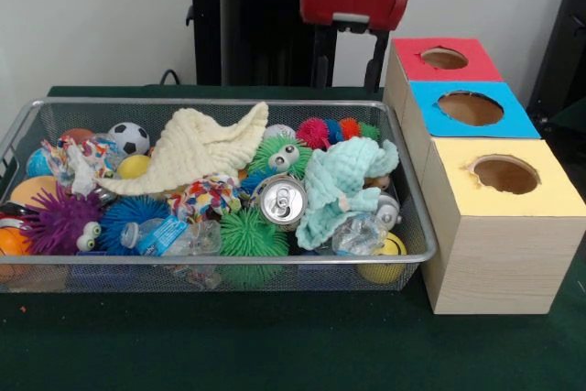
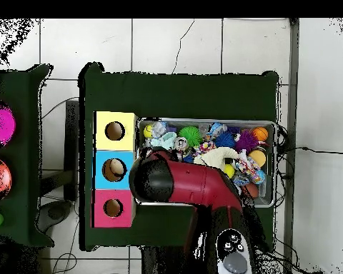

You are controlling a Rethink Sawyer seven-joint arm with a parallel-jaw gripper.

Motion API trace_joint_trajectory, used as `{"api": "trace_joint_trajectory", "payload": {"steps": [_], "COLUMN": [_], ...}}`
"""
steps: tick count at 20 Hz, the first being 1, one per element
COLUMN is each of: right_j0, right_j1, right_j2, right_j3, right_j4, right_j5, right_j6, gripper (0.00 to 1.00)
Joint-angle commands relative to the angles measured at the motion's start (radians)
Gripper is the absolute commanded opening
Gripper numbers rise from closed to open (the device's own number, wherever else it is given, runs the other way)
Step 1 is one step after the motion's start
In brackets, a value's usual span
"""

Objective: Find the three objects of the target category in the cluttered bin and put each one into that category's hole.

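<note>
One hand (image 1: 352,66) raised above bin (image 1: 220,267)

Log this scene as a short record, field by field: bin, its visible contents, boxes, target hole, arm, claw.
bin: silver wire-mesh basket on a green table
contents: spiky balls, soccer ball, cream cloth, mint cloth, drink can, plastic bottles
plush animals: none clearly visible
boxes: three in a row beside the bin, red, blue, yellow tops
target hole: red-topped hole, nothing on its rim
arm: red arm above the bin's edge
claw: open and empty
</note>
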Motion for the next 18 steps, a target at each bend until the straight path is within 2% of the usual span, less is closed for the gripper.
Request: {"api": "trace_joint_trajectory", "payload": {"steps": [1, 5, 8, 14, 18], "right_j0": [-0.033, -0.055, -0.058, -0.117, -0.122], "right_j1": [0.123, 0.188, 0.249, 0.352, 0.391], "right_j2": [0.115, 0.137, 0.122, 0.136, 0.125], "right_j3": [-0.045, -0.071, -0.105, -0.113, -0.085], "right_j4": [-0.088, -0.104, -0.12, -0.184, -0.235], "right_j5": [-0.029, -0.05, -0.055, -0.178, -0.268], "right_j6": [-0.023, -0.018, 0.003, 0.005, 0.036], "gripper": [1.0, 1.0, 1.0, 1.0, 1.0]}}
